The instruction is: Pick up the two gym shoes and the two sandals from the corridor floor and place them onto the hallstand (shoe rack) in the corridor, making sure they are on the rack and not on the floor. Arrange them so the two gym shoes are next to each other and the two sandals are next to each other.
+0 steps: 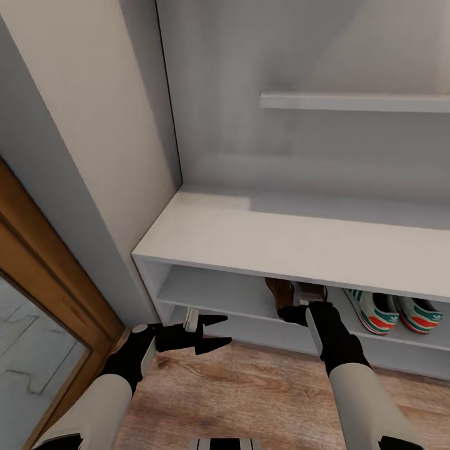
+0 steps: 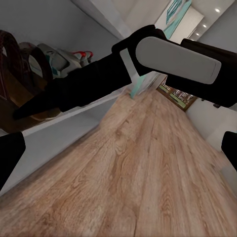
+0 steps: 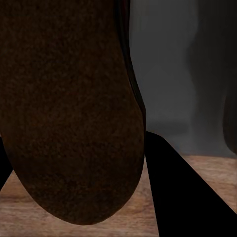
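The hallstand stands against the grey back wall as a wide light-grey unit, its flat bench top bare in the head view, a slab shelf fixed to the wall above it and two long cubby tiers open below. In front of it runs the corridor floor of warm brown planks, and at the far left a wood-framed glass door shows grey paving beyond. The right arm reaches forward into the upper cubby tier, where the right gripper sits at the tier's mouth with a brown sandal standing on edge against it; in the right wrist view the sandal's dark brown sole lies flat against the camera with one black finger beside it, so the jaws appear closed on the sandal. A second brown sandal shape shows just beside it in the same tier. The left arm hangs before the cubby tiers, and the left gripper has its jaws spread apart with nothing between them, hovering well above the floor. The two gym shoes sit side by side in the upper tier, to the right of the sandals.
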Robot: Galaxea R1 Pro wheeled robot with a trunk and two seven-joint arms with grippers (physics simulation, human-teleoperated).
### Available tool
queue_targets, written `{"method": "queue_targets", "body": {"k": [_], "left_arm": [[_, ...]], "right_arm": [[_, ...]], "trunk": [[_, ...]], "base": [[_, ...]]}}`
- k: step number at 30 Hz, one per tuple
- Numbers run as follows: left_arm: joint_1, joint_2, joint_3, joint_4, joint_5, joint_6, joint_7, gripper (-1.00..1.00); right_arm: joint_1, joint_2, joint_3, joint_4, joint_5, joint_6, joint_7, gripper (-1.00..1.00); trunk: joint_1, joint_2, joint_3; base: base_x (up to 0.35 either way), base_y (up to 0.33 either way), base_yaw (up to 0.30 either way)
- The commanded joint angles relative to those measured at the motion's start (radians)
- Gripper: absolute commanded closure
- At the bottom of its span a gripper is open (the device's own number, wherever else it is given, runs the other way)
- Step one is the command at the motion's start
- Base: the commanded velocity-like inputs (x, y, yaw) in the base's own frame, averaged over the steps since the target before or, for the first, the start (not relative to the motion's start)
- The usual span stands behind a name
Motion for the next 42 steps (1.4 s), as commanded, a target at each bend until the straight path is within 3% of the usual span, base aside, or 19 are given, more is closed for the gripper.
{"method": "queue_targets", "body": {"k": [1,6,7,27,42], "left_arm": [[-0.001,-0.001,0.008,-0.001,-0.009,0.003,-0.006,-1.0],[-0.001,-0.001,0.008,-0.001,-0.009,0.003,-0.006,-1.0],[-0.001,-0.001,0.008,-0.001,-0.009,0.003,-0.006,-1.0],[-0.001,-0.001,0.008,-0.001,-0.009,0.003,-0.007,-1.0],[-0.001,-0.001,0.008,-0.001,-0.009,0.003,-0.009,-1.0]], "right_arm": [[0.0,0.001,-0.005,0.001,0.033,0.003,0.008,1.0],[0.0,0.001,-0.006,0.0,0.032,0.003,0.008,1.0],[0.0,0.001,-0.006,0.0,0.032,0.003,0.008,-1.0],[0.0,0.001,-0.005,0.001,0.032,0.003,0.008,-1.0],[0.0,0.001,-0.006,0.002,0.032,0.003,0.008,-1.0]], "trunk": [[0.003,0.0,-0.001],[0.003,0.0,-0.001],[0.003,0.0,-0.001],[0.003,0.0,-0.001],[0.003,0.0,-0.001]], "base": [[0.0,0.0,0.0],[0.0,0.0,0.0],[0.0,0.0,0.0],[-0.008,0.0,0.0],[-0.317,0.0,0.0]]}}
